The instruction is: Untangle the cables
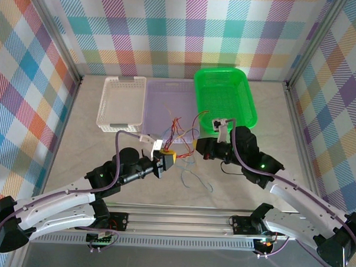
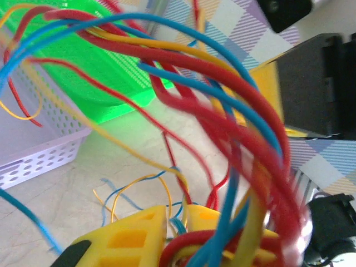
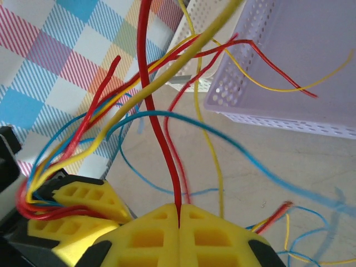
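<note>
Tho thin, glossy looped cables (image 3: pixel 161 139)

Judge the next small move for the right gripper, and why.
Probably draw the right gripper, shut on one thin red wire, away from the left gripper, which clamps the tangled bundle of red, yellow and blue wires, so that wire slides free.

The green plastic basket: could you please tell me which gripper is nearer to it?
Right. The right gripper sits by the near left corner of the green plastic basket; the left gripper is further left, in front of the lilac plastic basket.
</note>
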